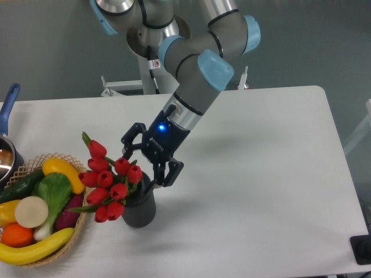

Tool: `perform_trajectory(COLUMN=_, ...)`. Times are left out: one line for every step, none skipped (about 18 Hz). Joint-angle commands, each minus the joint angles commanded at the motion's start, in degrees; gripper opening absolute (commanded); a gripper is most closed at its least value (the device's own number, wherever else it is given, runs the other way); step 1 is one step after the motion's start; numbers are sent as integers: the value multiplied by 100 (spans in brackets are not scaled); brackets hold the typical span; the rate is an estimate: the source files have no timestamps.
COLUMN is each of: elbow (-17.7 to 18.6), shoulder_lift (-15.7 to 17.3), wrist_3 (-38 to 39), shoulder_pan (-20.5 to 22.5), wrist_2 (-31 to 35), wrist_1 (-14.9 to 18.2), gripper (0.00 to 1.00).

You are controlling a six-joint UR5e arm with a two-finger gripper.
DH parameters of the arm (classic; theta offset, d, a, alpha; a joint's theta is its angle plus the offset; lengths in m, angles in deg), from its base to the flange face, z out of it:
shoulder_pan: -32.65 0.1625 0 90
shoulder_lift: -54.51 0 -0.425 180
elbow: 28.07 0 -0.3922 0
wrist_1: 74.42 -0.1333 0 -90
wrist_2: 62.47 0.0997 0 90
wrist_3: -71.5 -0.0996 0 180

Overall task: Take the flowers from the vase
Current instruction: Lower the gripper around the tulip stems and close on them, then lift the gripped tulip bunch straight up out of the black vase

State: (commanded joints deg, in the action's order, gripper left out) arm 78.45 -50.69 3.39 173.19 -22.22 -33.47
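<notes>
Red tulip flowers in the dark grey ribbed vase sit beside the spread black gripper; a woven fruit basket stands left.

The flowers stand in the vase, leaning left toward the basket; the gripper sits just behind, perhaps touching them.

A woven basket sits at the left edge of the white table, holding a banana, an orange, a yellow pepper, a cucumber and leafy greens. Just behind the basket, a pot with a blue handle is cut off by the frame.
</notes>
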Motion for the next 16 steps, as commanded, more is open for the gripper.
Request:
perform_trajectory(elbow=-9, shoulder_lift=-9, wrist_3=26, shoulder_pan=-26, wrist_2=-9, wrist_1=0, gripper=100)
perform_trajectory(elbow=-44, shoulder_lift=-9, wrist_3=35, shoulder_pan=-35, wrist_2=0, wrist_1=0, gripper=100)
perform_trajectory(elbow=-36, shoulder_lift=-9, wrist_3=35, shoulder_pan=-44, wrist_2=-9, wrist_1=0, gripper=96)
perform_trajectory(elbow=-35, shoulder_lift=-9, wrist_3=35, shoulder_pan=-62, wrist_2=-9, wrist_1=0, gripper=87)
perform_trajectory(elbow=-44, shoulder_lift=-9, wrist_3=44, shoulder_pan=-70, wrist_2=-9, wrist_1=0, gripper=74)
perform_trajectory(elbow=-36, shoulder_lift=-9, wrist_3=44, shoulder_pan=-70, wrist_2=-9, wrist_1=0, gripper=66)
perform_trajectory(elbow=-35, shoulder_lift=0, wrist_3=44, shoulder_pan=-70, wrist_2=-9, wrist_1=0, gripper=61)
perform_trajectory(elbow=-35, shoulder_lift=0, wrist_3=44, shoulder_pan=-79, wrist_2=-9, wrist_1=0, gripper=56)
perform_trajectory(elbow=-27, shoulder_lift=9, wrist_3=44, shoulder_pan=-71, wrist_2=-9, wrist_1=9, gripper=49)
perform_trajectory(elbow=-27, shoulder_lift=17, wrist_3=44, shoulder_pan=-70, wrist_2=-9, wrist_1=9, gripper=42)
perform_trajectory(elbow=-35, shoulder_lift=26, wrist_3=44, shoulder_pan=-70, wrist_2=-9, wrist_1=0, gripper=39)
perform_trajectory(elbow=-35, shoulder_lift=26, wrist_3=44, shoulder_pan=-70, wrist_2=-9, wrist_1=0, gripper=36)
perform_trajectory(elbow=-35, shoulder_lift=44, wrist_3=44, shoulder_pan=-70, wrist_2=-26, wrist_1=0, gripper=34)
perform_trajectory(elbow=-35, shoulder_lift=52, wrist_3=53, shoulder_pan=-62, wrist_2=-44, wrist_1=9, gripper=30)
perform_trajectory(elbow=-35, shoulder_lift=53, wrist_3=53, shoulder_pan=-53, wrist_2=-44, wrist_1=9, gripper=27)
perform_trajectory(elbow=-35, shoulder_lift=53, wrist_3=53, shoulder_pan=-53, wrist_2=-44, wrist_1=9, gripper=26)
